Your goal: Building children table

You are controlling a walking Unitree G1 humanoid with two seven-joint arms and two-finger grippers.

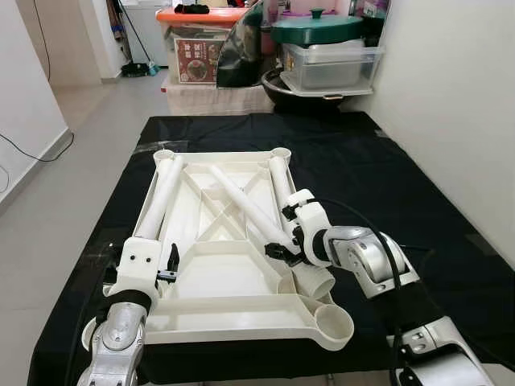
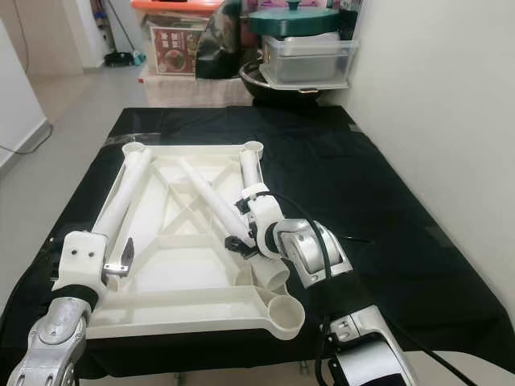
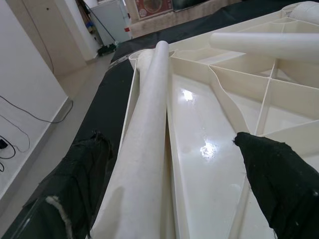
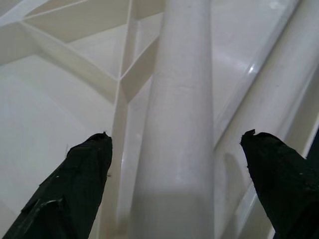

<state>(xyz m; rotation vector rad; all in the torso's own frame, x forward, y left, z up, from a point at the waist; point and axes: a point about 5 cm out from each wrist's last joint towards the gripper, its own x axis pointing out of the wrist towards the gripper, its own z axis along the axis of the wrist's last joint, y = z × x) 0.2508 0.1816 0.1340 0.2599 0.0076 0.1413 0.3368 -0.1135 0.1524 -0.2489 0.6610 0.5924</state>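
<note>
Upturned white tabletop (image 1: 233, 265), on black sheet (image 1: 386, 185) over a table. Four white legs lie in it. Left end effector (image 3: 174, 194), spread wide, straddles left leg (image 1: 161, 197). Right end effector (image 4: 179, 164), likewise spread, straddles diagonal middle leg (image 1: 245, 205) at its near end; another leg (image 1: 280, 181) lies just beside.

Black cloth spread over a table on pale tiled floor (image 1: 72, 185). Behind it, stacked clear storage bins, one with an orange lid (image 1: 201, 14), another bearing a green lidded pot (image 1: 315, 28). White wall (image 1: 459, 96) alongside; a black cable (image 1: 32, 153) trails along the opposite baseboard.
</note>
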